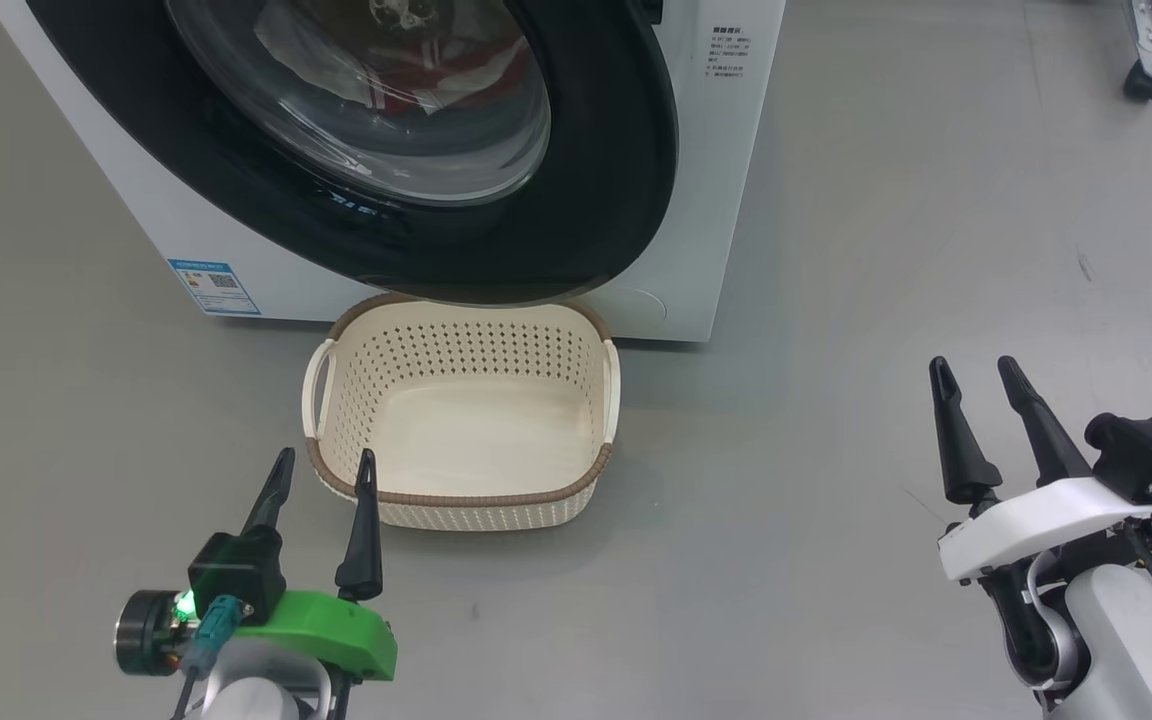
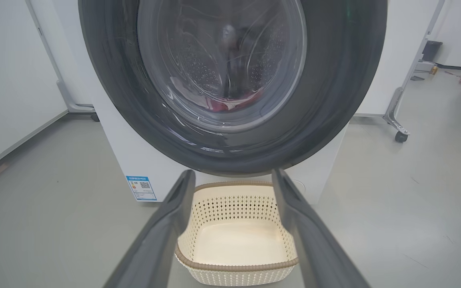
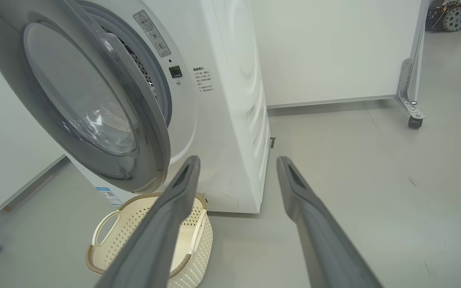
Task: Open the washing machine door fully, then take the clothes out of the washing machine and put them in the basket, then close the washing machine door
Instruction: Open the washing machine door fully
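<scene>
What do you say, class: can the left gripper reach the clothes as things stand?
Probably not. The washing machine door is only ajar and stands between the open left gripper and the clothes, seen through its glass.

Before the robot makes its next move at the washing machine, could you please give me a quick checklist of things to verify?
1. The washing machine door is fully open: not ok, it is only ajar.
2. The basket stands empty on the floor below the door: ok.
3. The clothes are there to take out: ok, red fabric shows through the door.
4. The left fingers are spread and hold nothing: ok.
5. The right fingers are spread and hold nothing: ok.
6. The door's lower edge will clear the basket rim as it swings: cannot tell.
</scene>
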### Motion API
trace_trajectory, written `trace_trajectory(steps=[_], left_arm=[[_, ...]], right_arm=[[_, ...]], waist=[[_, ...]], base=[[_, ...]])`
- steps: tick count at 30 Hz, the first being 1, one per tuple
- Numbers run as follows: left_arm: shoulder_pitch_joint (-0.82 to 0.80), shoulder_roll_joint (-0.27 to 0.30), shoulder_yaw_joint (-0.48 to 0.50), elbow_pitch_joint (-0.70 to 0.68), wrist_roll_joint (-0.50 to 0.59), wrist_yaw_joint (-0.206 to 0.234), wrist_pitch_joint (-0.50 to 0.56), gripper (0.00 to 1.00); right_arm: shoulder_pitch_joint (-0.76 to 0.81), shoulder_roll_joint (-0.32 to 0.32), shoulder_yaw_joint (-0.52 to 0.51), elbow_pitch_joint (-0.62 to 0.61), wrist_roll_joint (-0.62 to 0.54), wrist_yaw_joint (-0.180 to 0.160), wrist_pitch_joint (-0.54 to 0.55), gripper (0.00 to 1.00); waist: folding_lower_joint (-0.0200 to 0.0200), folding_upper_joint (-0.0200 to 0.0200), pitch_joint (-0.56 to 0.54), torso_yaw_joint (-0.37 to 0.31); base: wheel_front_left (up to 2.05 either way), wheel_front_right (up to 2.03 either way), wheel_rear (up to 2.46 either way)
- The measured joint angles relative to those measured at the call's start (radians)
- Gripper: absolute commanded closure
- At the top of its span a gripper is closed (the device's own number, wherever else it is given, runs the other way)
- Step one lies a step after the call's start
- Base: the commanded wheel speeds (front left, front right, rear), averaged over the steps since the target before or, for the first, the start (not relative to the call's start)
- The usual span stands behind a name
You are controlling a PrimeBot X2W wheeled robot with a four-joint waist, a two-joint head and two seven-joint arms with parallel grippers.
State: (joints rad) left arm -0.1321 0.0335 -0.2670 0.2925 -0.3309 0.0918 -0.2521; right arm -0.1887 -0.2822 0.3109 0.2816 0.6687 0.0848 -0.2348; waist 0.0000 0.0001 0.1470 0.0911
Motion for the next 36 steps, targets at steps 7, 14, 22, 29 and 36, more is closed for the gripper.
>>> trace_trajectory(steps=[7, 14, 22, 29, 36], left_arm=[[0.021, 0.000, 0.003, 0.000, 0.006, -0.009, 0.000, 0.00], [0.024, 0.000, 0.003, -0.002, 0.007, -0.010, 0.000, 0.00], [0.031, 0.000, 0.003, -0.005, 0.007, -0.018, 0.000, 0.00], [0.031, 0.000, 0.004, -0.006, 0.007, -0.019, 0.000, 0.00], [0.031, 0.000, 0.004, -0.007, 0.007, -0.019, 0.000, 0.00]], right_arm=[[0.020, 0.017, -0.009, -0.013, -0.005, -0.008, -0.008, 0.00], [0.037, 0.018, -0.015, -0.028, -0.038, -0.016, -0.009, 0.00], [0.043, 0.023, -0.019, -0.045, -0.049, -0.018, -0.009, 0.00], [0.055, 0.029, -0.026, -0.050, -0.055, -0.019, -0.009, 0.00], [0.061, 0.033, -0.038, -0.060, -0.057, -0.026, -0.009, 0.00]], waist=[[0.0000, 0.0000, -0.012, -0.007], [0.0000, 0.0000, -0.017, -0.008], [0.0000, 0.0000, -0.016, -0.005], [0.0000, 0.0000, -0.017, -0.001], [0.0000, 0.0000, -0.018, 0.004]], base=[[0.00, 0.00, 0.00], [0.00, 0.00, 0.00], [0.00, 0.00, 0.00], [0.00, 0.00, 0.00], [0.00, 0.00, 0.00]])
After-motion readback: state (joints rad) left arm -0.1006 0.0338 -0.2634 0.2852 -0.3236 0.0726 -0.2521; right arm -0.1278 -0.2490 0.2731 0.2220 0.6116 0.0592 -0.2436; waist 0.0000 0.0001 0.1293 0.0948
